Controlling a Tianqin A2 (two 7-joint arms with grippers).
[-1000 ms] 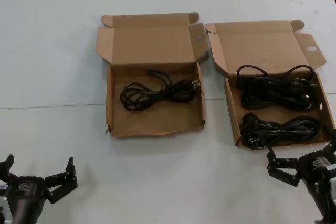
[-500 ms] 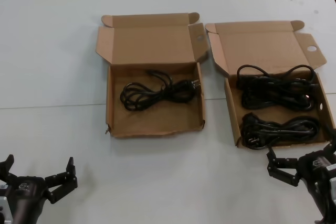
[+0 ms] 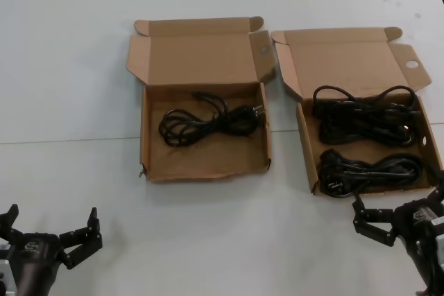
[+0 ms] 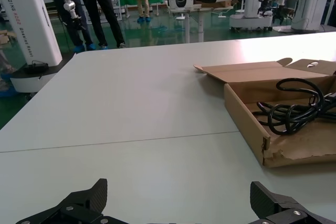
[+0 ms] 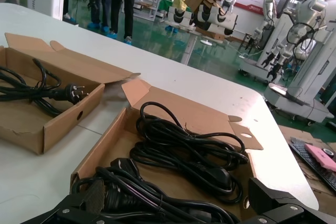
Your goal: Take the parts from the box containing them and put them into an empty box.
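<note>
Two cable bundles (image 3: 368,143) lie in the right box (image 3: 308,150), one cable (image 3: 208,121) in the torn-front box (image 3: 205,172); right pincer (image 3: 406,221) and left pincer (image 3: 50,230) hover spread, empty, above the table (image 3: 222,240).

White table (image 3: 76,67); beyond it, standing people (image 4: 100,3) and parked white robots (image 5: 304,19).
</note>
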